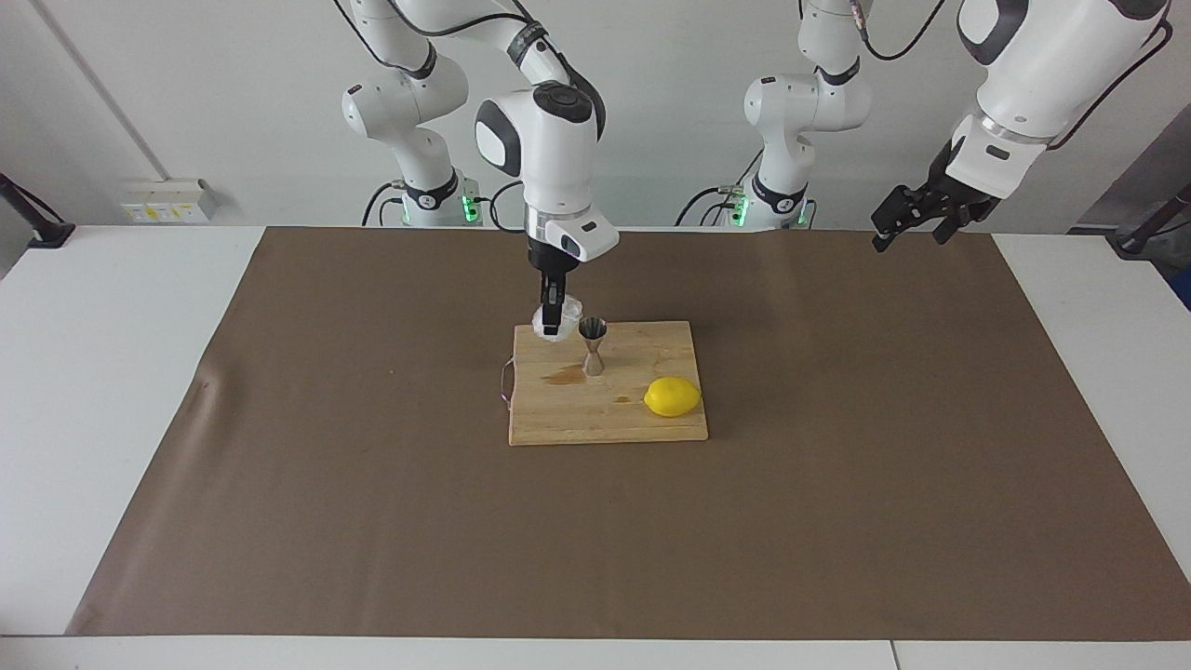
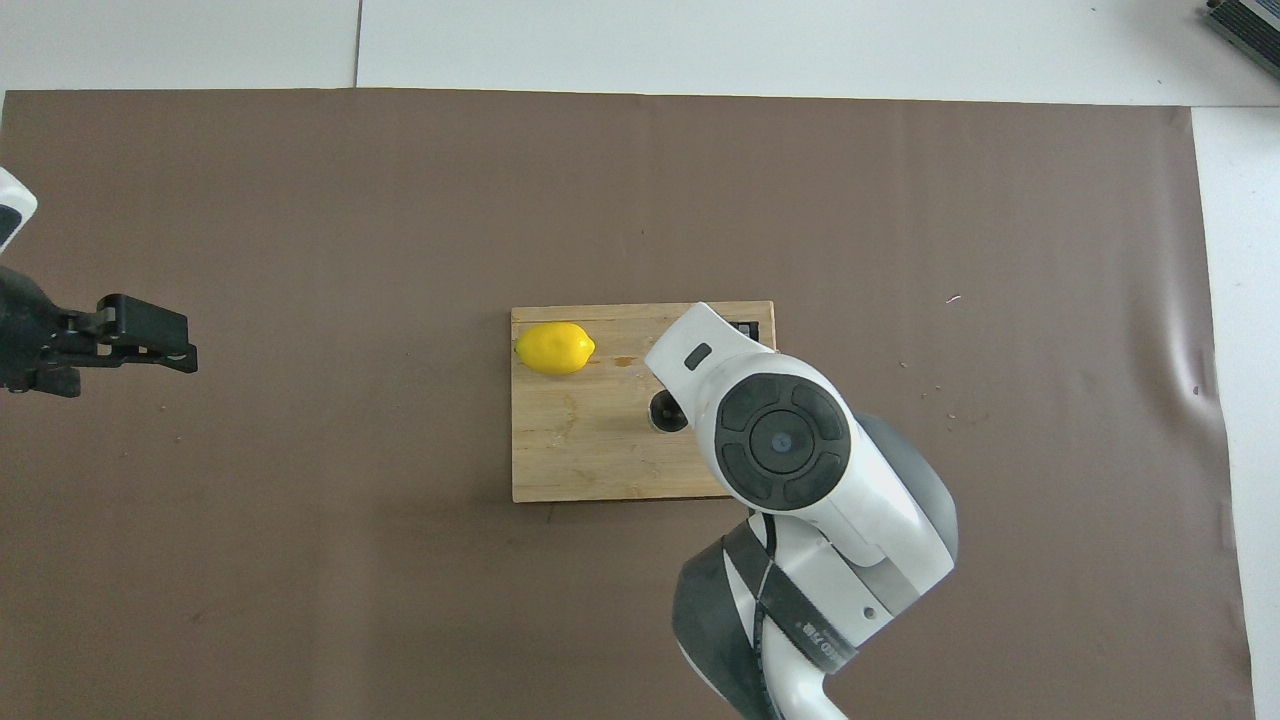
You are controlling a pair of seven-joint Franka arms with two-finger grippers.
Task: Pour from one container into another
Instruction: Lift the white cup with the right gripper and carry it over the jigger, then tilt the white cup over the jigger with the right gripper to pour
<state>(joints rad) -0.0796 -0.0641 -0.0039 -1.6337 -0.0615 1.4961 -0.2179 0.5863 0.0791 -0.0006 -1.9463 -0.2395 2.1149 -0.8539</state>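
Note:
My right gripper point(image 1: 553, 324) is shut on the translucent ribbed cup point(image 1: 568, 309). It holds the cup tilted, well above the wooden board point(image 1: 605, 414), right beside the rim of the metal jigger point(image 1: 592, 345). The jigger stands upright on the board. In the overhead view the right arm hides the cup and covers part of the jigger point(image 2: 663, 412). My left gripper point(image 1: 912, 228) is open and empty, and waits high over the left arm's end of the table; it also shows in the overhead view point(image 2: 150, 337).
A yellow lemon point(image 1: 672, 396) lies on the board's corner farther from the robots, toward the left arm's end. A wet stain point(image 1: 563, 375) marks the board beside the jigger's foot. A brown mat point(image 1: 372, 484) covers the table.

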